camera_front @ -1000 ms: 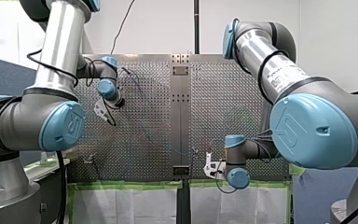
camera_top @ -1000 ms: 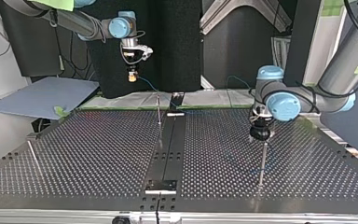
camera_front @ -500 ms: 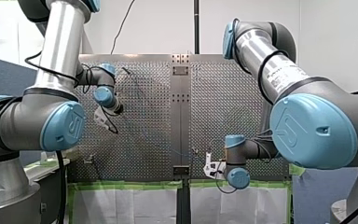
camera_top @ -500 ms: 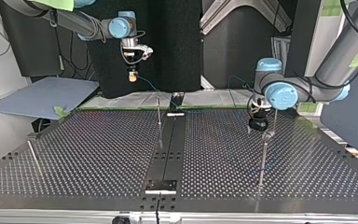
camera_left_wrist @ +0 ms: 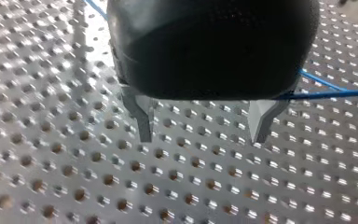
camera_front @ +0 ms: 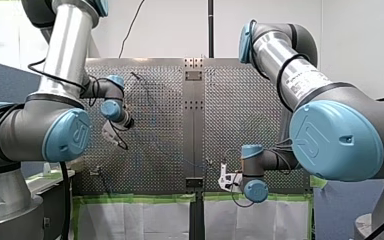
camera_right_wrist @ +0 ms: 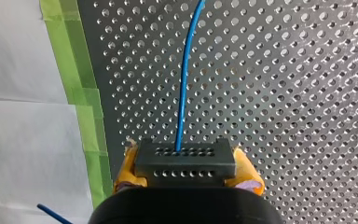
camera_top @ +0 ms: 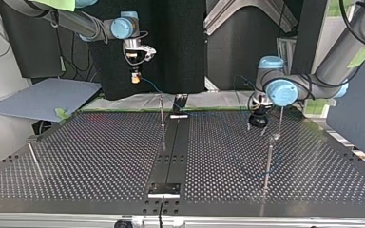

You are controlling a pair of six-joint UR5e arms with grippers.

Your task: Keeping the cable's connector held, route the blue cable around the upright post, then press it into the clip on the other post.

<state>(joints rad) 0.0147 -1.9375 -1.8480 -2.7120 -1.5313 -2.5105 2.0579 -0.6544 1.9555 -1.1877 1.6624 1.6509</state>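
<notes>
- Arms: two, the left arm [camera_front: 62, 60] and the right arm [camera_front: 300, 75].
- Grippers: two, the left gripper [camera_left_wrist: 200, 128] and the right gripper [camera_right_wrist: 186, 170], each with two fingers.
- Cable [camera_right_wrist: 184, 84]: one, blue.
- Connector [camera_right_wrist: 185, 161]: one, black.
- Posts [camera_top: 162, 114]: four thin rods, counted in the top view.
- Table [camera_top: 100, 156]: one, perforated.
- Sheet [camera_top: 43, 97]: one, grey-blue.

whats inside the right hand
The right hand clamps a dark connector between yellow pads; the blue cable leaves its front. The connector's rear is covered by the hand's body.
</notes>
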